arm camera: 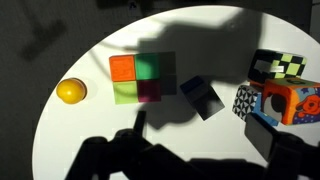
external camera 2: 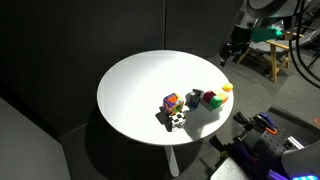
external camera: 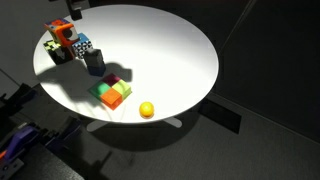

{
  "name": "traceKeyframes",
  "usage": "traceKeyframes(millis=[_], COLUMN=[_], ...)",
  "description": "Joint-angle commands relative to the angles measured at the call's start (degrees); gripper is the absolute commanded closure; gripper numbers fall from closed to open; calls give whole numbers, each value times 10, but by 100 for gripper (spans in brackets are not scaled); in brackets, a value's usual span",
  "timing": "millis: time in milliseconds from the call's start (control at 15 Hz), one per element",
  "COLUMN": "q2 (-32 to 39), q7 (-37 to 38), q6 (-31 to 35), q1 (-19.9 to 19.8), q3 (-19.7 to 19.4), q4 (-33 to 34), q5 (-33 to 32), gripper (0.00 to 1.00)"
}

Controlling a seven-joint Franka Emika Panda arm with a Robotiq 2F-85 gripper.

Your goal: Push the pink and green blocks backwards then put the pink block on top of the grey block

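Observation:
The pink block [arm camera: 150,91] and the green block [arm camera: 148,67] sit in a tight square with an orange cube [arm camera: 122,68] and a lime cube [arm camera: 125,92] on the round white table [arm camera: 90,140]. The grey block [arm camera: 202,97] lies just beside the pink and green ones, turned at an angle. In an exterior view they are the pink block [external camera: 112,79], the green block [external camera: 103,90] and the grey block [external camera: 95,62]. My gripper [arm camera: 200,140] is open and empty, high above the blocks; it also shows in an exterior view [external camera 2: 232,48].
A multicoloured toy cluster [arm camera: 280,85] stands beyond the grey block, near the table's rim. A yellow ball [arm camera: 70,91] lies on the far side of the cube square. The table's edge runs close to the ball. The room around is dark.

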Motion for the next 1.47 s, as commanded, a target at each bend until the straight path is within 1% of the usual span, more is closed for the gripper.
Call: traceKeyframes(millis=[0, 133, 533, 1000, 1200, 1400], q2=[9, 17, 43, 96, 125, 153], q7=[2, 2, 10, -7, -12, -11], q6=[32, 53, 143, 204, 220, 234], q1=[-12, -17, -31, -45, -50, -51], q3=[-5, -9, -16, -33, -38, -42], q4=[-17, -28, -65, -81, -80, -79], q5=[-12, -13, -27, -22, -46, -86], gripper=[0, 0, 0, 0, 0, 0])
